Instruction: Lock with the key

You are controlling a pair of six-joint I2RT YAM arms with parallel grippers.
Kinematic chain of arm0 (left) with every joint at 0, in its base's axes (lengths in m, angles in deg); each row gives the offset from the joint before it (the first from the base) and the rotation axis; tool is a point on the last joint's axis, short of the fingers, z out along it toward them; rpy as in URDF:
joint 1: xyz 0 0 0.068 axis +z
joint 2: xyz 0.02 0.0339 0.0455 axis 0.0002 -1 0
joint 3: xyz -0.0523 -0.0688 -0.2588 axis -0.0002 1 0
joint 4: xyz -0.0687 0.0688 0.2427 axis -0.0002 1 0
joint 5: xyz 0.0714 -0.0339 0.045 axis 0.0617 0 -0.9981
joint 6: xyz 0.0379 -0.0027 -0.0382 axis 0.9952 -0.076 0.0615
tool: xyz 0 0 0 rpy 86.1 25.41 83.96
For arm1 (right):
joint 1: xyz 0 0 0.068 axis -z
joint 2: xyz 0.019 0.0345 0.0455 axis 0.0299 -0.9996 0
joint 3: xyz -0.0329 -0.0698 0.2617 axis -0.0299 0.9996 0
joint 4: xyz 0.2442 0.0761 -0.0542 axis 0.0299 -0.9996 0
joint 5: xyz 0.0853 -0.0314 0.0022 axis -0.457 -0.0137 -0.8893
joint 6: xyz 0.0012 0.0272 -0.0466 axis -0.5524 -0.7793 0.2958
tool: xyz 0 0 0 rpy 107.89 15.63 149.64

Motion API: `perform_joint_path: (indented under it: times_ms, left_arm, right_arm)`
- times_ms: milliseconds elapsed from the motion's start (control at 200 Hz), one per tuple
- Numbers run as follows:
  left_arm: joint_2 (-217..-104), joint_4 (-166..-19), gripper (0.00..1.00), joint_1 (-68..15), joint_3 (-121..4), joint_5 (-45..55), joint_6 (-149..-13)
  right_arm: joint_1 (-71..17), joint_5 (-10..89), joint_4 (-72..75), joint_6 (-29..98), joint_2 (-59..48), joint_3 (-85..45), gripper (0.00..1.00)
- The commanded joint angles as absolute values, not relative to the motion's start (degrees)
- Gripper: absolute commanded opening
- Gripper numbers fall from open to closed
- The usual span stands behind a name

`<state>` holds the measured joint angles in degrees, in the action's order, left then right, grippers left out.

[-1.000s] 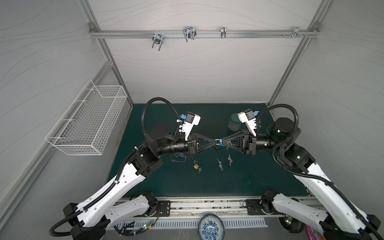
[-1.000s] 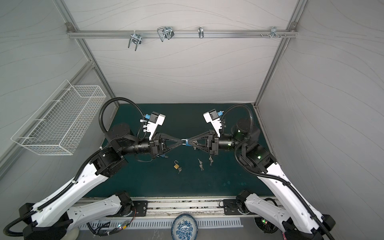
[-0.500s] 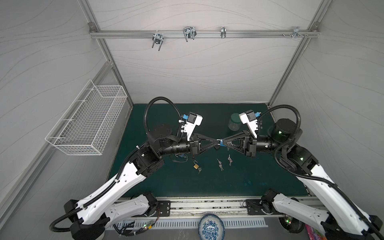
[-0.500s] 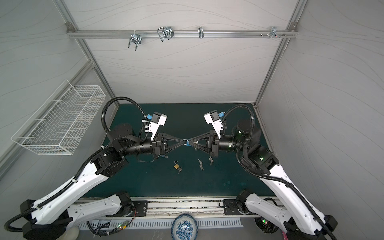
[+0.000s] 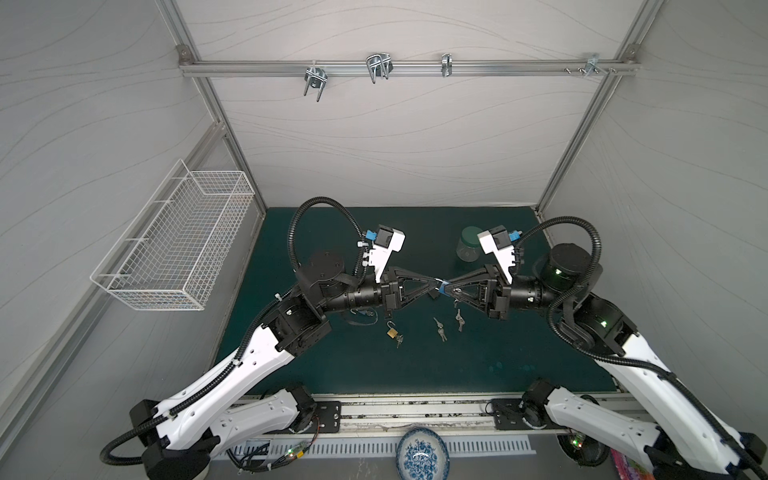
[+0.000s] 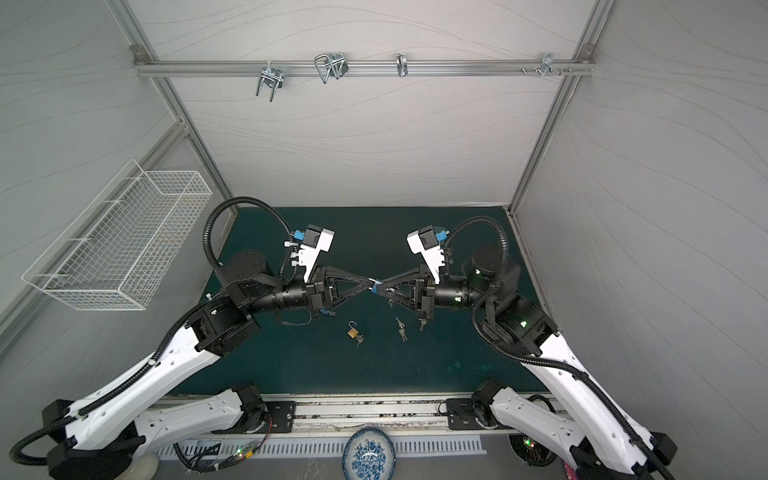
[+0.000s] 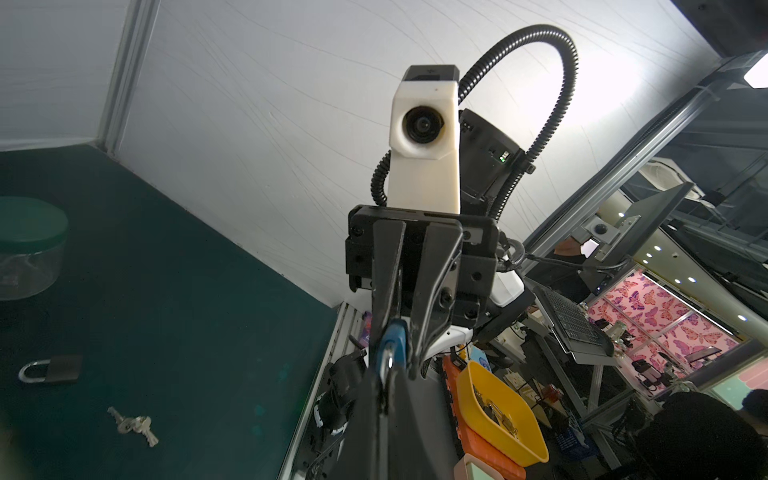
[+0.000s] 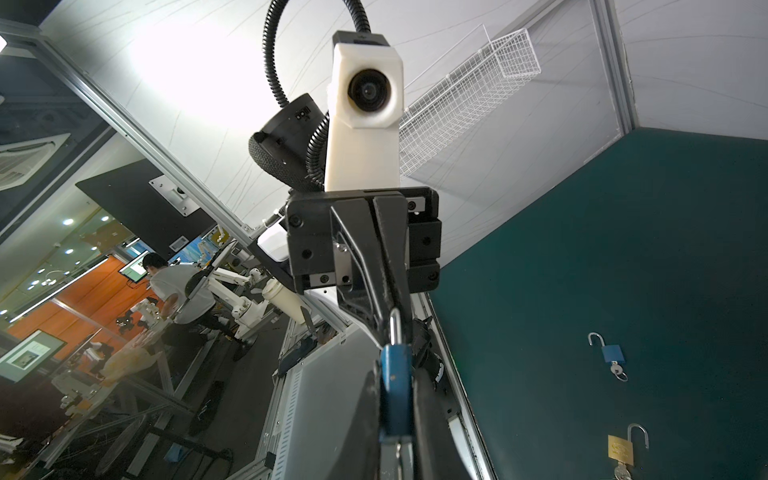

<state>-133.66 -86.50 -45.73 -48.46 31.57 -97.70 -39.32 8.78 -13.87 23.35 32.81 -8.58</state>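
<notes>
Above the middle of the green mat (image 5: 498, 353), my two grippers meet tip to tip on a small blue padlock (image 5: 442, 286) (image 6: 372, 285). My right gripper (image 8: 395, 399) is shut on the padlock's blue body (image 8: 395, 382). My left gripper (image 7: 384, 374) is shut on its silver shackle (image 8: 394, 322). In both top views the left gripper (image 5: 436, 281) comes from the left and the right gripper (image 5: 449, 287) from the right. A key (image 5: 456, 297) dangles just under the right gripper's fingers. Whether it sits in the keyhole is hidden.
On the mat below lie a brass padlock (image 5: 391, 331) with its shackle open and two key bunches (image 5: 439, 328) (image 5: 458, 320). A second blue padlock (image 8: 611, 353), a black padlock (image 7: 62, 369) and a green-lidded jar (image 5: 469, 245) are also there. A wire basket (image 5: 178, 245) hangs on the left wall.
The joined grippers and the blue padlock have drifted slightly to the right. Both grips look unchanged.
</notes>
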Motion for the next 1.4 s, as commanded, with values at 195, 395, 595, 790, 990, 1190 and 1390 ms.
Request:
perform_joint_path:
  times_ms: [195,395,595,790,990,1190,1390]
  left_arm:
    - [-131.7,-87.6,0.0,-44.5,-49.0,35.2,-100.5]
    - [-130.4,-88.3,0.0,-43.9,-48.3,32.6,-101.6]
    - [-130.7,-89.5,0.0,-43.3,-47.6,33.1,-102.8]
    - [-130.6,-89.7,0.0,-43.0,-47.8,33.5,-103.2]
    - [-130.6,-89.6,0.0,-42.8,-47.8,33.5,-103.3]
    - [-130.9,-89.7,0.0,-42.5,-48.1,33.5,-103.4]
    - [-131.1,-90.0,0.0,-42.2,-48.1,33.6,-103.6]
  right_arm:
    - [-37.7,7.1,-8.3,23.6,33.5,-5.9,0.44]
    - [-37.6,12.9,-8.0,29.2,37.2,-1.8,0.56]
    - [-37.6,6.3,0.5,31.0,37.8,2.0,0.58]
    - [-37.7,4.1,2.4,36.3,38.5,3.7,0.53]
    - [-37.6,1.1,1.5,38.2,37.5,3.6,0.45]
    - [-37.7,0.1,0.8,37.9,36.5,3.9,0.31]
    - [-37.6,0.9,0.0,38.2,36.5,3.8,0.17]
